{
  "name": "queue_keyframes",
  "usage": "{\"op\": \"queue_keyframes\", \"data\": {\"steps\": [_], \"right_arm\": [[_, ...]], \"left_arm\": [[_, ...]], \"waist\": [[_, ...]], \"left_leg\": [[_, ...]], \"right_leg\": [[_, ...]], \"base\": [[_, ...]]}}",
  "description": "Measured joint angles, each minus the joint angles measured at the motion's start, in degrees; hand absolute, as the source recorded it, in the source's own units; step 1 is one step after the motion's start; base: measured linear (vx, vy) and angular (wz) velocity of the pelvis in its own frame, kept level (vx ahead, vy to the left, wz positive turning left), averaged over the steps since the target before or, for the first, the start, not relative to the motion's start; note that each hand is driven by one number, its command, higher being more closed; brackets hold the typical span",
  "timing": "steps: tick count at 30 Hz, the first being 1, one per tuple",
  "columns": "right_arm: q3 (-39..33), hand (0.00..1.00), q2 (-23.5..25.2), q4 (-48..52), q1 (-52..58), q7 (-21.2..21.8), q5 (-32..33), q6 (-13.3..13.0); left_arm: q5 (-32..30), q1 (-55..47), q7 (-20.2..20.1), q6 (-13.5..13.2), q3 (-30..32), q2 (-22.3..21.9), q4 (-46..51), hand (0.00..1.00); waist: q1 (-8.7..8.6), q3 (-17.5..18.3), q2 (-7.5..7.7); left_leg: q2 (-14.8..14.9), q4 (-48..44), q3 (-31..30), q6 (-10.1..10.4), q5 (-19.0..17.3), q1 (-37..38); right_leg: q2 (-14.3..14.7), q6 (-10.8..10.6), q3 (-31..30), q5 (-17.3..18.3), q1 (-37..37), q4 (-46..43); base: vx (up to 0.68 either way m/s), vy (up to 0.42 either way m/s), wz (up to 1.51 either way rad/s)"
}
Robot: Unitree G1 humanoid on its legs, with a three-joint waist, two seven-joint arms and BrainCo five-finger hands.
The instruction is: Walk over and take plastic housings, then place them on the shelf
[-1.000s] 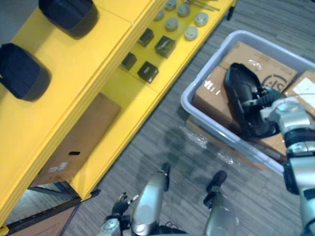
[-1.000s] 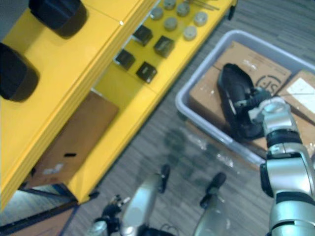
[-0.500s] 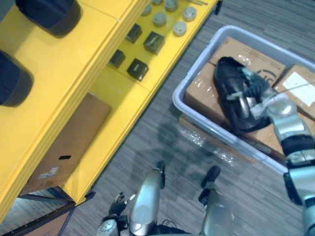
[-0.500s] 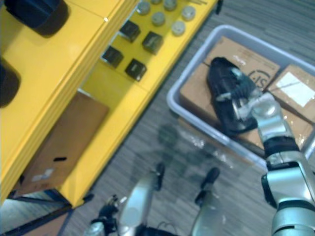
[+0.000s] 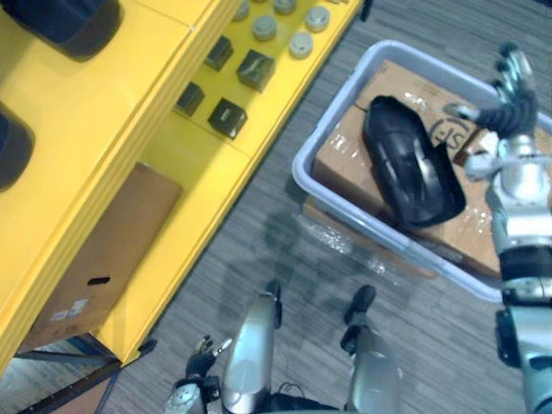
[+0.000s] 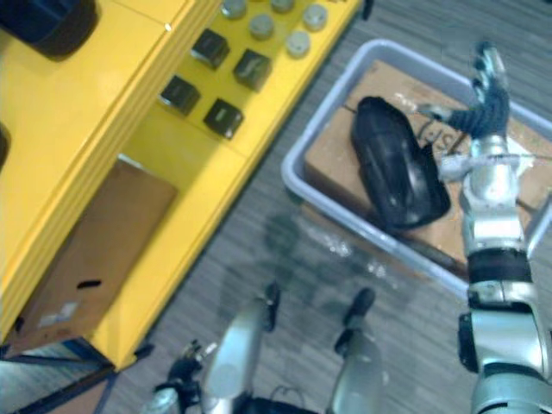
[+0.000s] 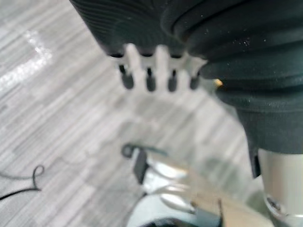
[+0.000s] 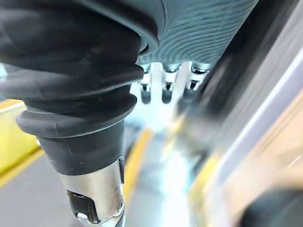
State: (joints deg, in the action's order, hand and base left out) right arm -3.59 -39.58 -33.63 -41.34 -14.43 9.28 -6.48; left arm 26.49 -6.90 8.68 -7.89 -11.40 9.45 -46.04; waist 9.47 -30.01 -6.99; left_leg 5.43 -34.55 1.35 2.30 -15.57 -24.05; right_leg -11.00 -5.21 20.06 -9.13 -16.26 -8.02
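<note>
Right hand open over the bin, housing not yet gripped

The black plastic housing (image 5: 410,168) lies on cardboard boxes (image 5: 341,168) inside the grey bin (image 5: 297,175), which stands on the carpet just beside the yellow shelf (image 5: 129,112). The right hand (image 5: 509,97) hovers over the bin close to the housing, fingers spread and straight, holding nothing. Two other housings (image 5: 60,21) sit on the shelf's top level, with small dark blocks (image 5: 227,115) and grey discs (image 5: 302,43) on a lower level. The left hand (image 5: 197,392) hangs low above the floor, fingers relaxed and empty.
</note>
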Motion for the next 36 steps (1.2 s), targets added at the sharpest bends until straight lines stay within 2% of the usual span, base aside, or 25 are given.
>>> {"op": "queue_keyframes", "data": {"steps": [1,3,5,10,13,16,18,20,22,23,26,30,33,34,36], "right_arm": [[0.07,0.0,0.32,-0.52,0.14,-0.66,-0.35,1.09],[0.08,0.0,1.41,-2.75,0.19,-2.16,-0.54,5.21],[0.21,0.0,1.42,-4.81,0.19,-2.27,-0.24,7.0],[0.51,0.0,1.42,-9.78,-0.78,-1.53,1.48,7.52],[3.49,0.0,1.32,-15.0,-3.0,1.22,3.55,7.41],[5.54,0.0,1.3,-19.29,-4.92,1.94,3.59,7.56],[6.57,0.0,1.12,-25.01,-7.0,2.99,3.74,7.7],[6.56,0.0,-0.21,-26.82,-7.85,4.45,4.42,7.89],[6.63,0.0,-1.58,-28.6,-9.37,6.14,4.46,8.02],[7.31,1.0,-2.27,-29.09,-9.97,7.65,4.05,7.88],[9.4,1.0,-3.97,-30.18,-10.56,9.7,2.26,6.76],[11.57,1.0,-6.31,-31.09,-11.23,9.69,-5.94,7.02],[11.8,1.0,-7.1,-31.11,-11.4,8.98,-13.37,7.9],[14.03,1.0,-7.19,-31.3,-11.98,6.69,-17.44,9.15],[15.39,1.0,-7.08,-32.05,-12.63,5.61,-19.62,10.0]], "left_arm": [[0.0,-0.03,0.14,-0.38,0.01,0.06,-0.18,0.0],[-0.02,-0.13,1.11,-1.95,-0.03,0.2,-0.22,0.0],[-0.03,-0.13,1.42,-3.11,-0.06,0.18,-0.2,0.0],[-0.03,-0.09,1.51,-4.71,-1.01,0.29,0.26,0.0],[0.01,-0.05,1.85,-4.35,-1.47,0.58,0.9,0.0],[0.0,0.08,2.32,-4.12,-3.22,1.35,1.57,0.0],[0.05,0.22,2.4,-3.91,-3.47,1.38,1.99,0.0],[0.05,0.82,2.39,-3.45,-3.87,1.32,2.03,0.0],[0.05,1.22,2.34,-3.21,-5.21,1.36,2.02,0.0],[0.07,1.34,2.21,-3.2,-5.43,1.4,2.02,0.0],[0.12,1.79,2.1,-3.12,-5.86,1.33,1.97,0.0],[0.2,3.37,2.04,-2.92,-7.49,1.33,2.04,0.0],[0.16,4.07,2.04,-2.33,-8.06,1.35,2.1,0.0],[-0.03,4.54,2.01,-2.43,-8.92,1.39,2.07,0.0],[-0.2,5.05,1.74,-2.71,-9.89,1.69,2.08,0.0]], "waist": [[-0.38,-0.12,0.19],[-0.88,-0.31,0.5],[-0.9,-0.31,0.5],[-0.8,-0.31,0.49],[-0.71,-0.28,0.44],[-0.62,-0.22,0.21],[0.05,-0.26,0.06],[0.91,-0.31,-0.47],[1.05,-0.07,-0.99],[1.09,-0.06,-1.05],[1.11,-0.16,-1.83],[1.43,0.42,-3.51],[1.56,1.01,-4.39],[1.7,1.19,-4.66],[1.97,1.2,-4.67]], "left_leg": [[-0.02,0.0,0.13,-0.06,-0.03,-0.01],[0.04,0.0,0.74,-0.02,-0.26,-0.1],[0.07,0.05,0.79,0.02,-0.29,-0.16],[0.0,0.05,0.61,0.06,-0.39,-0.27],[-0.15,-0.29,0.28,0.0,-0.43,-1.07],[-0.16,-0.91,-0.39,-0.01,-0.42,-2.13],[-0.2,-1.16,-0.69,-0.01,-0.42,-2.28],[-0.24,-1.3,-0.78,-0.01,-0.42,-2.46],[-0.31,-1.63,-1.03,-0.04,-0.4,-3.2],[-0.29,-1.73,-0.96,-0.05,-0.39,-3.64],[-0.28,-1.82,-1.05,-0.07,-0.38,-3.93],[-0.3,-1.67,-1.19,-0.1,-0.32,-3.97],[-0.38,-1.0,-1.54,0.06,0.04,-3.92],[-0.47,-0.23,-1.75,0.24,0.49,-3.75],[-0.57,0.44,-1.78,0.38,0.85,-3.38]], "right_leg": [[-0.05,-0.03,-0.09,-0.02,-0.08,0.02],[-0.05,-0.14,-0.69,-0.11,-0.65,0.01],[-0.01,-0.18,-0.77,-0.15,-0.79,-0.01],[0.01,-0.18,-0.63,-0.17,-0.85,-0.21],[-0.05,-0.12,-0.26,-0.13,-1.35,-0.38],[-0.02,-0.09,0.28,-0.11,-1.8,-0.52],[-0.07,-0.08,0.41,-0.1,-1.78,-0.75],[-0.16,-0.08,0.5,-0.1,-1.79,-0.77],[-0.23,-0.08,0.91,-0.1,-2.19,-0.76],[-0.23,-0.08,0.83,-0.1,-2.62,-0.8],[-0.24,-0.07,0.93,-0.09,-2.78,-0.85],[-0.3,-0.01,1.17,-0.04,-2.84,-0.98],[-0.34,0.07,1.6,0.01,-2.83,-1.01],[-0.39,0.18,1.84,0.09,-2.83,-1.01],[-0.48,0.27,1.9,0.14,-2.82,-1.01]], "base": [[0.01,0.066,-0.12],[0.01,0.058,-0.12],[0.01,0.043,-0.05],[0.01,0.051,0.02],[-0.03,0.052,0.03],[-0.03,0.041,0.09],[-0.03,0.059,0.07],[-0.03,0.055,0.04],[-0.04,0.056,0.05],[-0.03,0.052,-0.02],[-0.03,0.049,0.01],[-0.02,0.037,0.02],[-0.01,0.031,0.07],[-0.01,0.018,0.08],[0.0,0.009,0.04]]}}
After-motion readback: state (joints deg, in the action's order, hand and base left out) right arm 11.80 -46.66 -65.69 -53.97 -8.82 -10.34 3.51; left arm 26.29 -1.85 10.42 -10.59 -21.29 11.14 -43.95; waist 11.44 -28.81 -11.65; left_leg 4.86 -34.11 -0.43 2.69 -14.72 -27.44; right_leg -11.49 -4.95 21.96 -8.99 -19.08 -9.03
